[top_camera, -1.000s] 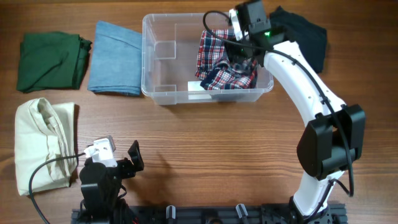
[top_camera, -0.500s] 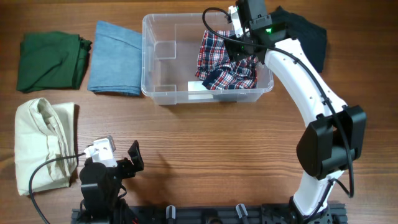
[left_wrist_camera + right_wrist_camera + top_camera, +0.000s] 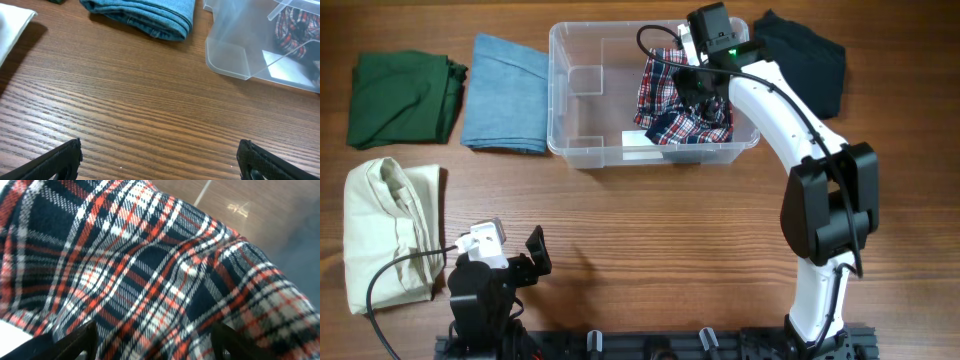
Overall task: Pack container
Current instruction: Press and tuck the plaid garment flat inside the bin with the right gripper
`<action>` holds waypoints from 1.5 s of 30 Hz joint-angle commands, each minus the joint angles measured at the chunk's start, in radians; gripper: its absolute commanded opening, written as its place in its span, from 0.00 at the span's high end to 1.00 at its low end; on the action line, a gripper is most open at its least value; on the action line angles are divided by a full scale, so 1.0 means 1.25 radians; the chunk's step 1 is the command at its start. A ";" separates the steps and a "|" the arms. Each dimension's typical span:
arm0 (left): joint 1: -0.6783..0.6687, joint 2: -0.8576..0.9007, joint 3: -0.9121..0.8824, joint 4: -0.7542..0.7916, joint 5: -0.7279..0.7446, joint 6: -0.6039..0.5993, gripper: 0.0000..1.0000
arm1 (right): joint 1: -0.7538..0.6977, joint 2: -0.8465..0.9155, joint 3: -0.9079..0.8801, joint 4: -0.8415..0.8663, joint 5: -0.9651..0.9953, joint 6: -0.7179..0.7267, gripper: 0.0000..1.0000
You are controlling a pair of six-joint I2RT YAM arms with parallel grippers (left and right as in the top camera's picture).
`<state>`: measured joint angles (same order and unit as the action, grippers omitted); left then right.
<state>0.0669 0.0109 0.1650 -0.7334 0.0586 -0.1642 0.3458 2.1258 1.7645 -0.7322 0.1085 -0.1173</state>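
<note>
Right arm (image 3: 788, 112) outstretched over container (image 3: 582, 152), fingers (image 3: 75, 341) apart above plaid shirt (image 3: 665, 112).

No legible text; white label (image 3: 642, 152) on container (image 3: 558, 100) unreadable.

Clear rectangular plastic container (image 3: 582, 120), rounded corners, thick rim, white label on near wall. Upright, open-topped, at twelve o'clock of the overhead view. Crumpled plaid garment (image 3: 665, 125) in its three o'clock half.
</note>
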 commanded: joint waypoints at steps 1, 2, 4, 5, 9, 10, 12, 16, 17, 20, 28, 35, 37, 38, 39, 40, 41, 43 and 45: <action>0.005 -0.006 0.000 -0.008 0.012 -0.012 0.00 | -0.013 0.041 0.017 0.012 -0.034 0.010 0.27; 0.005 -0.006 0.000 -0.008 0.012 -0.012 0.00 | -0.015 0.052 0.017 0.016 -0.039 0.009 0.27; 0.005 -0.006 0.000 -0.008 0.012 -0.012 0.00 | -0.018 0.073 0.017 0.020 -0.046 0.010 0.27; 0.005 -0.006 0.000 -0.008 0.012 -0.012 0.00 | -0.018 0.081 0.017 0.021 -0.046 0.010 0.27; 0.005 -0.006 0.000 -0.008 0.012 -0.012 0.00 | -0.018 0.098 0.017 0.030 -0.047 0.010 0.26; 0.005 -0.006 0.000 -0.008 0.012 -0.012 0.00 | -0.018 0.099 0.017 0.034 -0.050 0.010 0.26; 0.005 -0.006 0.000 -0.008 0.012 -0.012 0.00 | -0.018 0.099 0.017 0.043 -0.052 0.010 0.26; 0.005 -0.006 0.000 -0.008 0.012 -0.012 0.00 | -0.018 0.099 0.017 0.049 -0.058 0.010 0.22; 0.005 -0.006 0.000 -0.008 0.012 -0.012 0.00 | -0.016 0.097 0.019 0.046 -0.071 0.009 0.21; 0.005 -0.006 0.000 -0.008 0.012 -0.012 0.00 | -0.008 0.087 0.035 0.044 -0.089 0.011 0.20; 0.005 -0.006 0.000 -0.008 0.012 -0.012 0.00 | 0.021 0.081 0.081 0.062 -0.118 0.009 0.20; 0.005 -0.006 0.000 -0.008 0.012 -0.012 0.00 | 0.031 0.082 0.081 0.111 -0.154 0.013 0.21; 0.005 -0.006 0.000 -0.008 0.012 -0.012 0.00 | 0.031 0.083 0.081 0.124 -0.173 0.013 0.21; 0.005 -0.006 0.000 -0.008 0.012 -0.012 0.00 | 0.031 0.083 0.081 0.132 -0.186 0.013 0.23; 0.005 -0.006 0.000 -0.008 0.012 -0.012 0.00 | 0.032 0.085 0.081 0.138 -0.193 0.013 0.23; 0.005 -0.006 0.000 -0.008 0.012 -0.012 0.00 | 0.032 0.087 0.081 0.146 -0.200 0.013 0.24; 0.005 -0.006 0.000 -0.008 0.012 -0.012 0.00 | 0.033 0.087 0.081 0.150 -0.205 0.014 0.24; 0.005 -0.006 0.000 -0.008 0.012 -0.012 0.00 | 0.035 0.092 0.079 0.158 -0.216 0.016 0.24; 0.005 -0.006 0.000 -0.008 0.012 -0.012 0.00 | 0.035 0.098 0.079 0.162 -0.222 0.017 0.24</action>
<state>0.0669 0.0109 0.1650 -0.7330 0.0586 -0.1642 0.3847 2.2242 1.8427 -0.5392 -0.1165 -0.1089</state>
